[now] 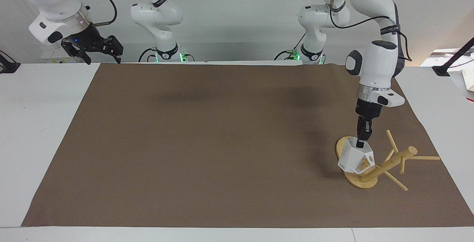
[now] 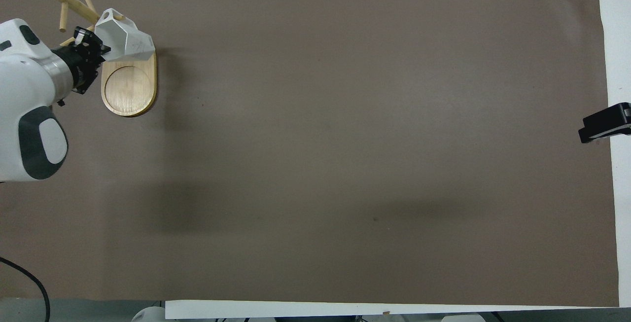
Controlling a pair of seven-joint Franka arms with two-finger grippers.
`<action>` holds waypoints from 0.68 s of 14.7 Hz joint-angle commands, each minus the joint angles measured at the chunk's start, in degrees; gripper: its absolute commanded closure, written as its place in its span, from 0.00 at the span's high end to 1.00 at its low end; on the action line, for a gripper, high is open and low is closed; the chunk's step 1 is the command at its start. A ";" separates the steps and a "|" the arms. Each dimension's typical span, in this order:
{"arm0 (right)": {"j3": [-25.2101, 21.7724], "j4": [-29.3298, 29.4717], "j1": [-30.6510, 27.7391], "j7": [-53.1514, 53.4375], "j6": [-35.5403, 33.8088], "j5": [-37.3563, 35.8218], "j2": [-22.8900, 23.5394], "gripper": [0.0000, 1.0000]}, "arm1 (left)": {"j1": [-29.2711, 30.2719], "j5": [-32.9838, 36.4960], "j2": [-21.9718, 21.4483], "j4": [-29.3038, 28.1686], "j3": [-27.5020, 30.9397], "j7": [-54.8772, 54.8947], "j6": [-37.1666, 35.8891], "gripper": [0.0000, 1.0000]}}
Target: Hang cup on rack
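The white faceted cup (image 1: 353,157) hangs tilted in my left gripper (image 1: 360,143), which is starting to open at its rim. It is over the oval base (image 1: 361,182) of the bamboo rack, its handle close against the lower post (image 1: 401,155) and pegs. I cannot tell whether the handle is on a peg. In the overhead view the cup (image 2: 125,41) covers the post's foot, beside the left gripper (image 2: 91,46) and above the bare base (image 2: 129,85). My right gripper (image 1: 98,55) is open, raised over the middle of the mat's edge at the right arm's end; one fingertip (image 2: 604,127) shows from overhead.
A brown mat (image 1: 222,142) covers most of the white table. The rack stands near the mat's edge at the left arm's end, with pegs sticking out toward that edge. A black stand (image 1: 450,64) sits off the mat at that end.
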 commanded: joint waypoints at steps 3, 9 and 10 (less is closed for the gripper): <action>0.59 -0.42 -1.57 0.91 -0.24 -0.91 -0.93 1.00 | 1.18 1.10 -0.55 2.84 -0.22 5.18 -8.91 1.00; 0.41 -0.86 -1.65 1.00 -0.24 -0.82 -1.28 1.00 | 1.27 5.38 -3.98 15.38 -0.22 9.04 -37.79 1.00; 0.15 -0.86 -1.65 1.08 -0.15 -0.82 -1.28 1.00 | 1.27 6.19 -4.16 18.10 -0.39 10.62 -42.36 1.00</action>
